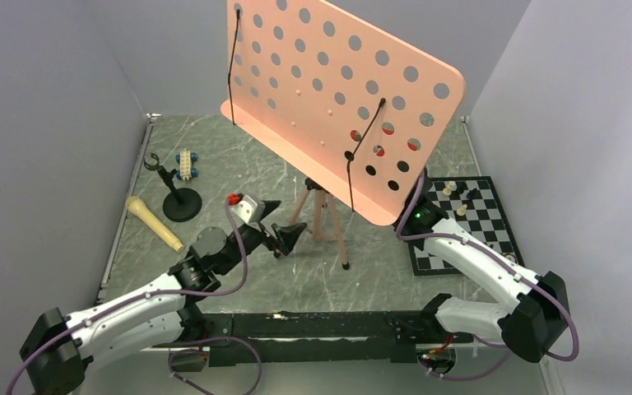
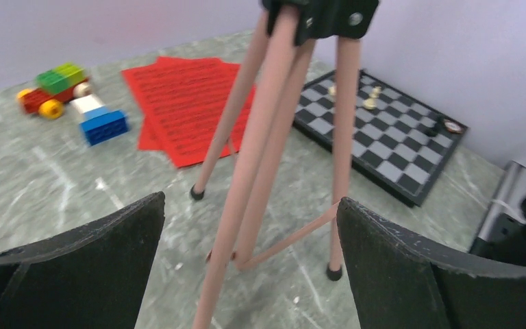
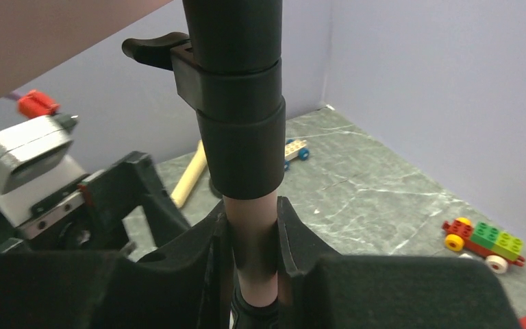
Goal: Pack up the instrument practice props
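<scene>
Right wrist: right gripper [image 3: 253,236] pinches pole of pink perforated-desk tripod music stand [image 1: 337,90], upright on table [image 1: 239,160] | left gripper [image 2: 250,205] spread around its legs | step, likely: steadying stand for folding | next: left closes on a leg

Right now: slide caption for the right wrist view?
Jaws of the right gripper clamp the music stand's pole below its black collar; toy car behind.

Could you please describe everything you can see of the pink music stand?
The music stand looks like pink metal: a tilted perforated desk with two black cords, on a black-collared post and three thin, black-footed tripod legs standing on the marble-look table. The right gripper is clamped on its post; the left gripper's open jaws flank the legs without touching.
</scene>
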Controlling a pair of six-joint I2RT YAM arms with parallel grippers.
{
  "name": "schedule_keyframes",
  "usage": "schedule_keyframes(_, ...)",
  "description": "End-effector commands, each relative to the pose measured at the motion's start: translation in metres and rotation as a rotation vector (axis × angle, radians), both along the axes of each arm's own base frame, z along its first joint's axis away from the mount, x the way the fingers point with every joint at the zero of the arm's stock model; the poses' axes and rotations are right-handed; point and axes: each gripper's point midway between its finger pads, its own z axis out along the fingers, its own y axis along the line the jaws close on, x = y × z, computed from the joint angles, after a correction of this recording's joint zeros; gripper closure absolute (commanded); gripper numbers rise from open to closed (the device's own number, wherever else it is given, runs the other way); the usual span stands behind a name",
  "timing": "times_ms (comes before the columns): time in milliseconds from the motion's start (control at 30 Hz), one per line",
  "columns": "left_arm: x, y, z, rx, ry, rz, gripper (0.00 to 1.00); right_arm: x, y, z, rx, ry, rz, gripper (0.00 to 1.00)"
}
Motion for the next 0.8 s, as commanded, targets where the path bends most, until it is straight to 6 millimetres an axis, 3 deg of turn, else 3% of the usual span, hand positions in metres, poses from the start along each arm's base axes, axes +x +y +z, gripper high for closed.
schedule_keyframes(0, -0.020, -0.038, 0.058, -0.129, -0.158, -0.255, 0.01, -0.043, 0.001, -0.010, 0.011, 0.177, 0.222, 1.00)
schedule_keyframes(233, -0.011, -0.074, 0.067, -0.200, -0.164, -0.384, 0.01, -0.056, -0.009, -0.021, 0.031, 0.226, 0.268, 1.00)
schedule_keyframes(500, -0.006, -0.112, 0.030, -0.258, -0.063, -0.520, 0.01, -0.066, -0.014, -0.027, 0.070, 0.277, 0.321, 1.00)
schedule_keyframes(767, -0.001, -0.123, 0.011, -0.276, -0.024, -0.540, 0.01, -0.067, -0.013, -0.027, 0.059, 0.283, 0.331, 1.00)
